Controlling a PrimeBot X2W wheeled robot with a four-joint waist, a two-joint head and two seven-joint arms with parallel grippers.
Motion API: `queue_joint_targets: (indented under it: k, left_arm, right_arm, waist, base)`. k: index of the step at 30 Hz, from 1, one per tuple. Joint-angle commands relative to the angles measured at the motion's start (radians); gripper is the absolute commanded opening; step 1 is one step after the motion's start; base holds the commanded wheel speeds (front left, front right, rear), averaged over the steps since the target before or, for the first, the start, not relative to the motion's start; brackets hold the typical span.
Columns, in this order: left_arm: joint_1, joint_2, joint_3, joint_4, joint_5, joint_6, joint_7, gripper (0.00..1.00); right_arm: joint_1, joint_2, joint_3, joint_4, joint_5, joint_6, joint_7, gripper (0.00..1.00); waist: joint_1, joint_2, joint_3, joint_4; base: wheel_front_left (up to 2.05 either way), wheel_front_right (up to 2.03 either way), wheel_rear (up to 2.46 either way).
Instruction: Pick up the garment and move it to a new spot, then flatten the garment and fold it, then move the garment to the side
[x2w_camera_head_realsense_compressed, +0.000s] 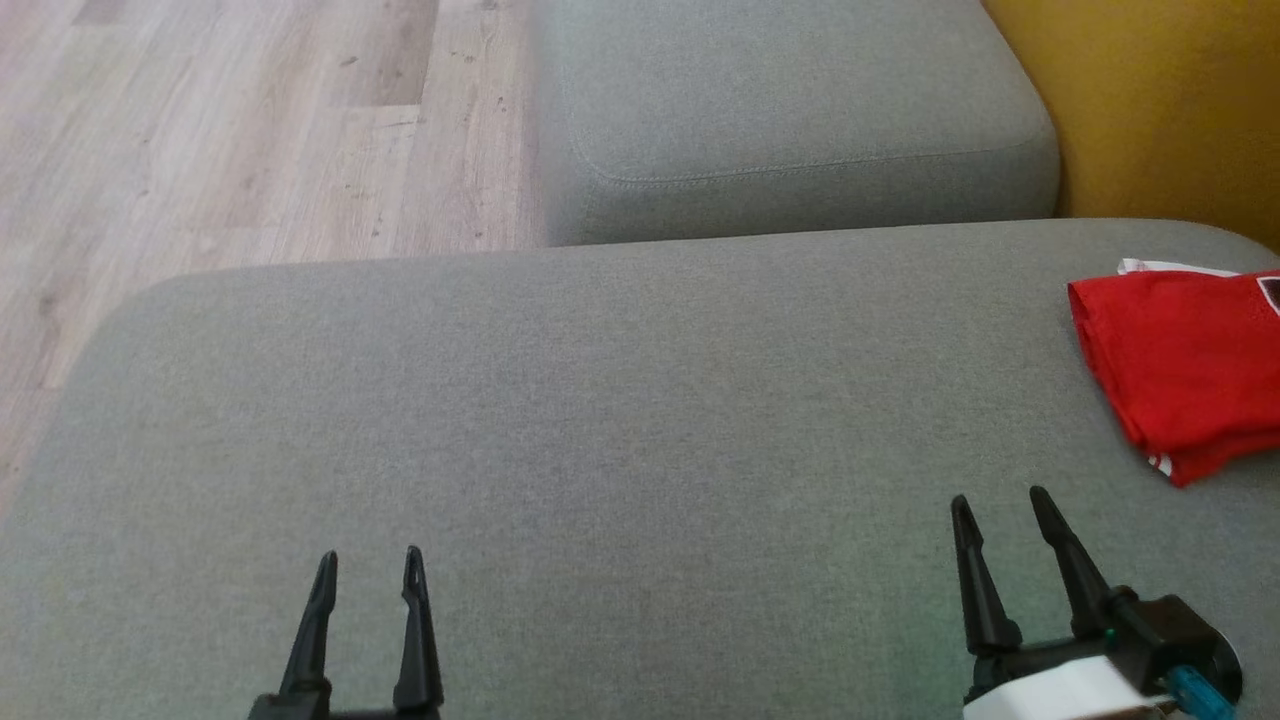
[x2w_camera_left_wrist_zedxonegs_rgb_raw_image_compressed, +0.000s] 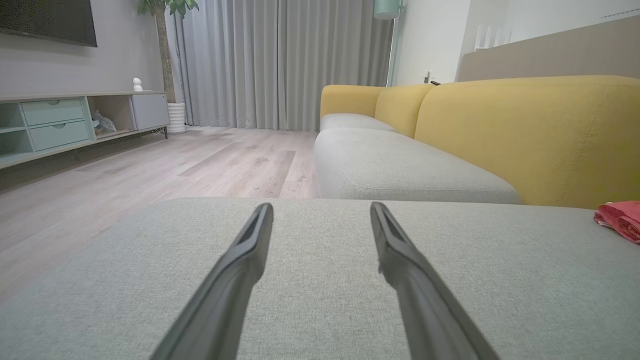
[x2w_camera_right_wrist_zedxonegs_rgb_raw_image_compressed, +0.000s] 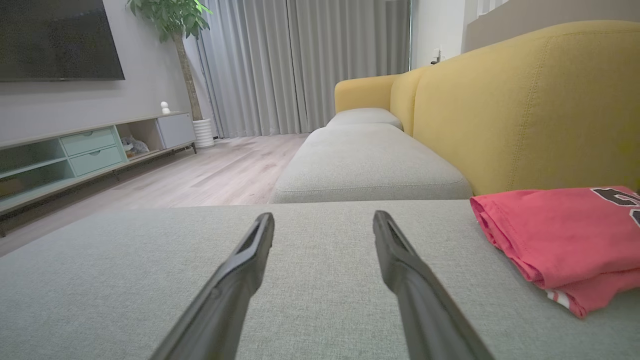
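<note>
Here the red garment (x2w_camera_head_realsense_compressed: 1185, 375) lies folded at the right edge of the grey cushion (x2w_camera_head_realsense_compressed: 600, 420), close to the yellow backrest (x2w_camera_head_realsense_compressed: 1160, 100). The right gripper (x2w_camera_head_realsense_compressed: 998, 500) hovers near it, apart from it, with its fingers spread wide and nothing between them. The left gripper (x2w_camera_head_realsense_compressed: 370, 555) is well apart on the other side, also wide open and empty. Beyond the cushion is the wooden floor (x2w_camera_head_realsense_compressed: 250, 130).

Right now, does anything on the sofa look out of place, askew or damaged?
Nothing stands out. The red garment lies folded on the right side of the grey cushion; the left hand and right hand are open and empty.
</note>
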Motion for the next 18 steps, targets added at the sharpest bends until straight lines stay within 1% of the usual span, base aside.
queue_joint_targets:
  k: [1, 3, 4, 9, 18]
  left_arm:
    - [-0.017, -0.004, 0.031, -0.024, 0.002, 0.004, -0.005, 1.0]
    - [-0.015, -0.004, 0.029, -0.021, 0.004, 0.006, -0.005, 1.0]
    - [0.014, 0.0, -0.001, 0.007, 0.0, 0.001, 0.0, 0.0]
    - [0.033, 0.0, -0.005, 0.067, -0.001, 0.0, 0.0, 0.0]
    - [0.013, 0.006, 0.007, 0.068, -0.113, -0.014, 0.019, 0.0]
  right_arm:
    - [-0.024, -0.005, 0.023, -0.039, 0.002, -0.001, -0.011, 1.0]
    - [-0.023, -0.005, 0.024, -0.04, 0.006, -0.001, -0.011, 1.0]
    - [0.0, 0.0, 0.0, -0.003, 0.001, 0.0, 0.0, 0.0]
    - [0.011, 0.001, 0.002, 0.056, 0.002, 0.0, 0.002, 0.0]
    - [-0.007, -0.006, -0.002, 0.057, 0.117, 0.0, 0.021, 0.0]
  waist:
    - [0.0, -0.0001, 0.0, -0.002]
    - [0.0, -0.0001, 0.0, -0.003]
    - [0.0, -0.0001, 0.0, -0.003]
    - [0.0001, -0.0001, 0.001, -0.004]
    - [0.0001, -0.0001, 0.007, -0.006]
  base:
    - [0.0, 0.0, 0.0]
    - [0.0, 0.0, 0.0]
    - [0.0, 0.0, 0.0]
    - [0.0, 0.0, 0.0]
    - [0.0, 0.0, 0.0]
